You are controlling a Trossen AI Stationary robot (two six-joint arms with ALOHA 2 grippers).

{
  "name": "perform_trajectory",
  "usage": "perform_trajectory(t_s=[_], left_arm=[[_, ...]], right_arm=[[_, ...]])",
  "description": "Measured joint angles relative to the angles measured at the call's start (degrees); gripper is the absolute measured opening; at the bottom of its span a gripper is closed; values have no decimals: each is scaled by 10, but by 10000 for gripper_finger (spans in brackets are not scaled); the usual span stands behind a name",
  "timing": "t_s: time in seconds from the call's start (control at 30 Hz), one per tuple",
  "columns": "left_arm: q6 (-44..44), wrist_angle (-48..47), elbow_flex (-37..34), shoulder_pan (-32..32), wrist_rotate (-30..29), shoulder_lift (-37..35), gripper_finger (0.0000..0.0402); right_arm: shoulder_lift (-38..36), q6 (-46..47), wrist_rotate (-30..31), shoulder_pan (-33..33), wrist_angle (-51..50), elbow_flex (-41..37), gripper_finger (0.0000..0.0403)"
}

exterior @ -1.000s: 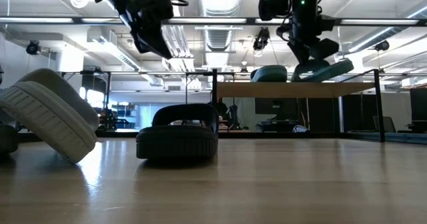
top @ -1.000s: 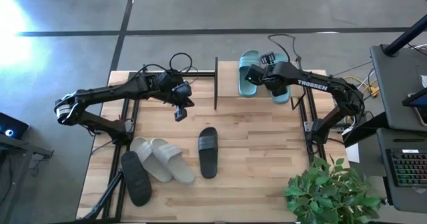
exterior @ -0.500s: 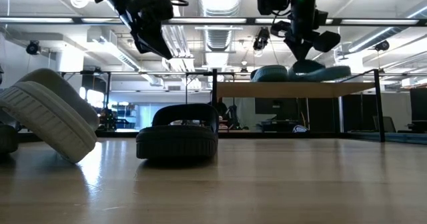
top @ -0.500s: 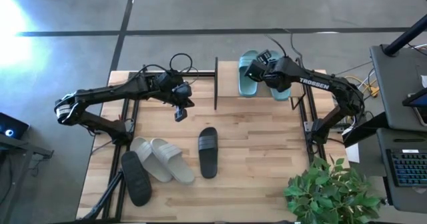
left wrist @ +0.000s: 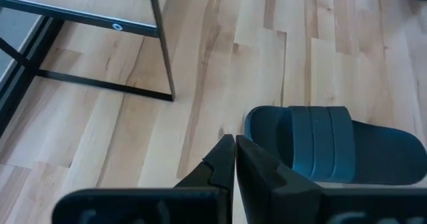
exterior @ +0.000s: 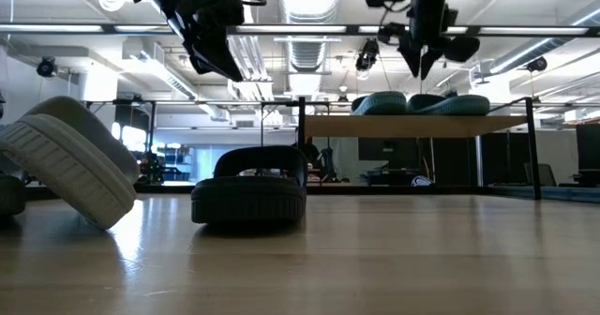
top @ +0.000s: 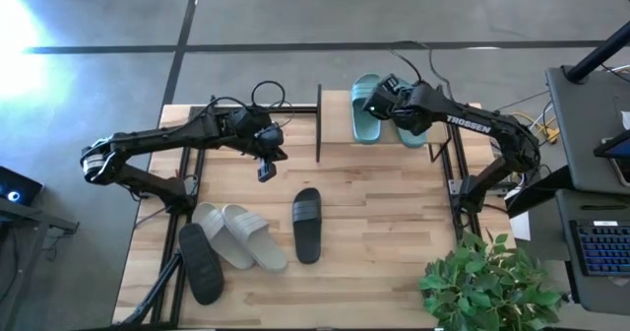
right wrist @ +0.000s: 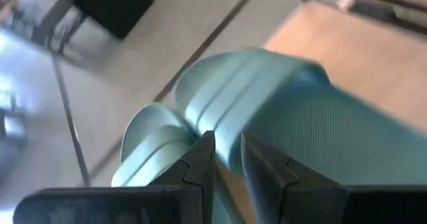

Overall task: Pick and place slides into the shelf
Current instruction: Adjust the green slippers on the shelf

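Two teal slides lie side by side, soles down, on the shelf's wood top board (top: pixel 340 114), one (top: pixel 366 114) left of the other (top: pixel 413 136); the low view shows both (exterior: pixel 380 102) (exterior: pixel 459 103) flat on the board (exterior: pixel 412 125). My right gripper (top: pixel 378 99) (exterior: pixel 422 60) (right wrist: pixel 225 151) hangs just above them with a small gap between its fingers, touching neither. My left gripper (top: pixel 264 170) (left wrist: pixel 235 144) is shut in the air near the table's middle, beyond a black slide (top: pixel 307 225) (left wrist: pixel 333 144). Two grey slides (top: pixel 241 234) and another black one (top: pixel 200 262) lie near left.
Black metal frames stand on the table by each arm base (top: pixel 192 164) (top: pixel 455 164), and the shelf's upright (top: pixel 318 124) rises at the table's middle. A potted plant (top: pixel 482 282) sits at the near right corner. Cables (top: pixel 266 93) loop at the far edge.
My right gripper carried the tilted teal slide toward the far edge and laid it flat on the shelf top beside the first one. It then let go and rose, shifting left. The left arm has kept still.
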Motion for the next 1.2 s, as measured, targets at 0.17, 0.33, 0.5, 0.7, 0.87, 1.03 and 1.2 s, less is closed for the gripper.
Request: perform_trajectory(t_s=[0.17,0.33,0.5,0.7,0.87,1.03,1.2], left_arm=[[0,0,0,-9,0,0,0],[-2,22,0,-11,0,4,0],[-22,37,0,-13,1,12,0],[-29,37,-1,-15,1,22,0],[-30,40,-1,-15,1,23,0],[-30,46,-1,-15,1,24,0],[-30,45,0,-15,1,25,0]], right_arm=[[-30,-252,-60,2,-4,33,66],[-31,-352,-212,-3,-59,27,56],[-14,-356,-240,19,-132,12,36],[4,-349,-216,24,-199,-6,27],[18,-364,-229,24,-193,-26,27],[38,-402,-229,23,-163,-26,27],[50,-460,-220,21,-110,-26,26]])
